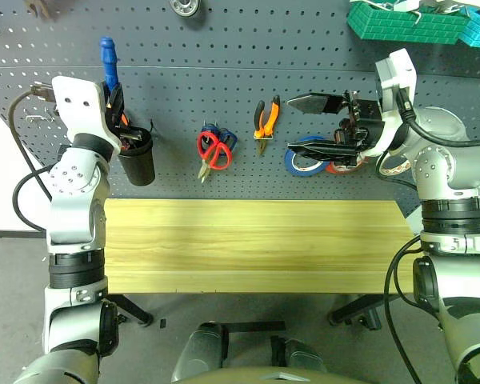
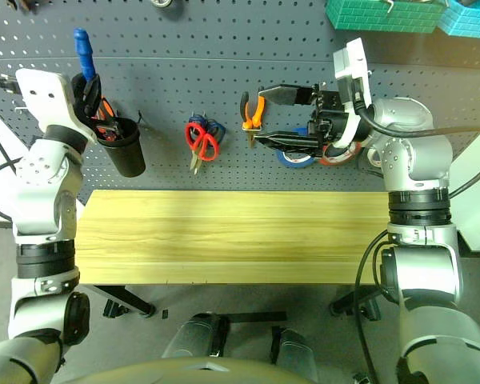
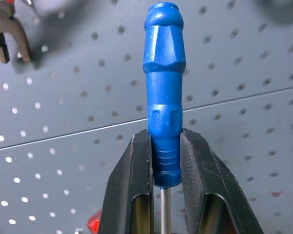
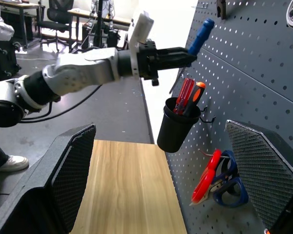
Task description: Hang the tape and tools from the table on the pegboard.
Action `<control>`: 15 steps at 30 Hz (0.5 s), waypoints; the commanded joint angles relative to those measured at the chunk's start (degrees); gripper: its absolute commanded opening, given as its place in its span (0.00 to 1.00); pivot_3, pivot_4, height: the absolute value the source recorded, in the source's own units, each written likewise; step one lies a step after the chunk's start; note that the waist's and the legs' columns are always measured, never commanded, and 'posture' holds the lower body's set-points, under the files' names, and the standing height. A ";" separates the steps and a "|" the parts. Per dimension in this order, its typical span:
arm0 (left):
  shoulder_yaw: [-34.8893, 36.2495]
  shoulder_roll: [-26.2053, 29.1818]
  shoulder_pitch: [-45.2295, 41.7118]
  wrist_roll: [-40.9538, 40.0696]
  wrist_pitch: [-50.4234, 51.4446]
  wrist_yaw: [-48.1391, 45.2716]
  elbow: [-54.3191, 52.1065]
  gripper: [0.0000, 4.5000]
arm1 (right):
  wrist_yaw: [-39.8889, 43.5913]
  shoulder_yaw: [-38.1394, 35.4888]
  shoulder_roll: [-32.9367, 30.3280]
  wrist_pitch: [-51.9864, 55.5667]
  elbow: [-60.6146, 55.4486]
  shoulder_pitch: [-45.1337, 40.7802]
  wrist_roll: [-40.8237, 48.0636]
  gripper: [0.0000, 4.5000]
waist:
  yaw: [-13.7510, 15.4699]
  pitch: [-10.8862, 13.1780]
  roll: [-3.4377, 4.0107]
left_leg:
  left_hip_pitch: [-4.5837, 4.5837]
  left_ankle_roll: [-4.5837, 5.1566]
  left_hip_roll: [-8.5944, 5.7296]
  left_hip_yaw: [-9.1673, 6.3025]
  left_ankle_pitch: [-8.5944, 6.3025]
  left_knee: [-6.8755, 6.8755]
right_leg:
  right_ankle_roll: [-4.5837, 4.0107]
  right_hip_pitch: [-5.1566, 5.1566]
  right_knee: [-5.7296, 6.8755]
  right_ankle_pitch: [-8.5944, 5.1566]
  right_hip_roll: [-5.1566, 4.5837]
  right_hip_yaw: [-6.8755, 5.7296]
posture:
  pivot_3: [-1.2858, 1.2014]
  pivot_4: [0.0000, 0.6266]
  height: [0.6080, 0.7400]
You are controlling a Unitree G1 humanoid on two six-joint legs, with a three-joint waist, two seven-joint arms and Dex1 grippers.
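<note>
The blue-handled screwdriver stands upright in the left tool, whose two black fingers are clamped on the lower, ribbed end of the handle, with the bare metal shaft running down between them. It is held up close in front of the pegboard, above and just to the left of a black cup that hangs on the board and holds a red screwdriver and an orange screwdriver. Further right on the board, the red-handled scissors hang from a hook, overlapping the blue-handled scissors behind them. To their right hang the orange-handled pliers, handles up. Right again, a blue tape roll and a red-orange tape roll hang side by side, and the whitish-cream tape roll hangs beyond them, partly behind the right arm. The right tool is raised in front of the board, pointing sideways toward the pliers, its fingers spread wide apart and holding nothing; the lower finger crosses in front of the blue roll. Teal bins sit at the upper right of the board. Below the board, the light wooden counter carries no tools.
</note>
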 commanded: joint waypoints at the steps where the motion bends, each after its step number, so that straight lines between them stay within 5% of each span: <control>1: 0.40 0.15 -3.51 1.67 -6.57 1.27 4.85 0.09 | -0.73 -0.97 -1.33 -0.90 -1.92 -0.15 -0.18 1.00 | 0.00 0.00 0.00 | 0.00 0.00 0.00 0.01 0.00 0.00 | 0.00 0.00 0.00 0.00 0.00 0.00 | 0.61 0.04 1.00; 8: 0.24 -0.06 -7.13 1.46 -13.39 -0.70 19.63 0.09 | -1.21 -0.66 -2.03 -0.67 -3.91 1.44 -0.56 1.00 | -0.03 0.00 0.00 | 0.00 0.00 0.01 0.03 0.00 -0.02 | 0.03 -0.02 0.01 0.01 0.00 0.00 | 0.60 0.06 1.00; 15: 0.72 -1.87 -5.78 0.31 -13.43 0.07 20.56 0.59 | -2.42 -1.29 -3.28 -0.12 -5.76 2.89 -0.24 1.00 | -0.24 0.01 -0.01 | -0.02 0.00 0.03 0.03 0.00 0.01 | 0.02 -0.03 0.01 0.01 -0.01 0.00 | 0.59 0.08 1.00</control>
